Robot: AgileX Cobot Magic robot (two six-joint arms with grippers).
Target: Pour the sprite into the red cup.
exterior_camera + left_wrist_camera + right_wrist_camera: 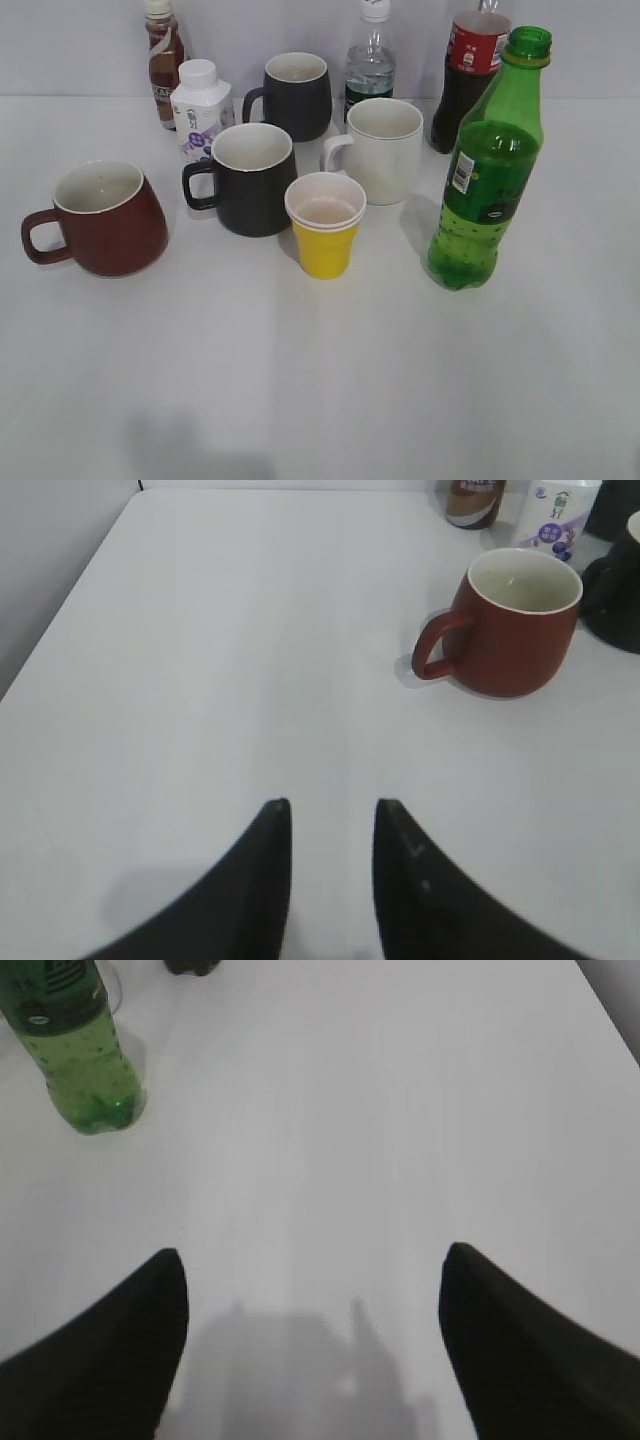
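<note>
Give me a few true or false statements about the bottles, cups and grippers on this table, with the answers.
1. The sprite has its cap on. True.
2. The red cup is full of soda. False: its white inside looks empty.
3. The right gripper grips the sprite. False: its jaws are wide apart, clear of the bottle.
4. The yellow paper cup stands between the red cup and the sprite. True.
5. The left gripper holds the red cup's handle. False: it holds nothing.

Green sprite (487, 190) with a white barcode patch; dark red cup (101, 219), white inside; white tabletop (330, 380).
</note>
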